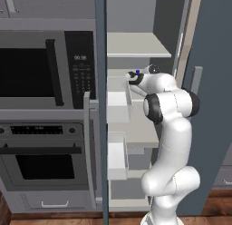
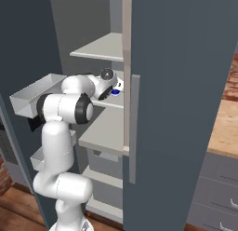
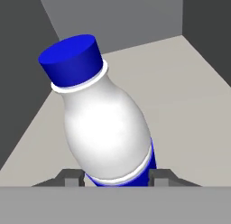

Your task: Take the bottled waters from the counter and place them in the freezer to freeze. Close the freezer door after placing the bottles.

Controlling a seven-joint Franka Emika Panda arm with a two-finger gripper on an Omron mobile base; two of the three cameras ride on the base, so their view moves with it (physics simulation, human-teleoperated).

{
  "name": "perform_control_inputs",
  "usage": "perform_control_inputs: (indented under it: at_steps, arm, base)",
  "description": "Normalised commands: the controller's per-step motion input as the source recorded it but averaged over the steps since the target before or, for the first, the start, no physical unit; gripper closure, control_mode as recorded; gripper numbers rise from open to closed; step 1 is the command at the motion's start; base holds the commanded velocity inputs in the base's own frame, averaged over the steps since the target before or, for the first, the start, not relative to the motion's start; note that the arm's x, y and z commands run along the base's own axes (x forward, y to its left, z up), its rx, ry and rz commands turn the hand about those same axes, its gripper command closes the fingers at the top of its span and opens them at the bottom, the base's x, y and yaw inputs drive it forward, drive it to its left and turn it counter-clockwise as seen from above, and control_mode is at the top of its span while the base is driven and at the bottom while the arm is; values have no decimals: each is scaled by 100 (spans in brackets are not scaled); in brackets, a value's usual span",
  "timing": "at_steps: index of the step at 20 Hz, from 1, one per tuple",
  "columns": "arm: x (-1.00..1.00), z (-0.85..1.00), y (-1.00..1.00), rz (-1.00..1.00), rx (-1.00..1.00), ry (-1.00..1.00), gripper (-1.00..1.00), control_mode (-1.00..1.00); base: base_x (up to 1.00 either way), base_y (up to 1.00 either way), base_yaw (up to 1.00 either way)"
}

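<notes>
A bottled water (image 3: 108, 123) with a blue cap, white top and dark blue label is tilted left in the hand view. My gripper (image 3: 115, 177) is shut on its lower body, and one dark fingertip shows on each side. It hangs over a pale shelf (image 3: 189, 92) inside the freezer (image 1: 138, 45). From the base views my hand (image 1: 138, 78) (image 2: 109, 82) reaches into the open compartment at middle-shelf height, and a bit of the bottle's blue (image 2: 115, 91) shows beside it. The freezer door (image 1: 101, 106) stands open on the left. The counter (image 2: 228, 127) lies at the far right.
White door bins (image 1: 118, 101) (image 2: 35, 96) jut out close to my elbow. The neighbouring slate door (image 2: 186, 85) with its silver handle (image 2: 135, 127) is on the right. A microwave (image 1: 41, 70) and an oven (image 1: 45, 160) are built in on the left. Grey drawers (image 2: 218, 193) sit under the counter.
</notes>
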Motion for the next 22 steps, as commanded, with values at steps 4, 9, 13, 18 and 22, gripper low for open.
perform_control_inputs:
  at_steps: [4,9,13,18,22]
  arm:
    - [0,-3,0,0,0,0,-100,-100]
    - [0,-1,0,0,0,0,-100,-100]
    - [0,0,0,0,0,0,-100,-100]
    - [-6,0,0,0,0,0,-100,-100]
    - [-33,6,3,0,-4,-14,-100,-100]
  base:
    - [0,0,0]
    - [0,0,0]
    - [0,0,0]
    - [0,0,0]
    - [0,0,0]
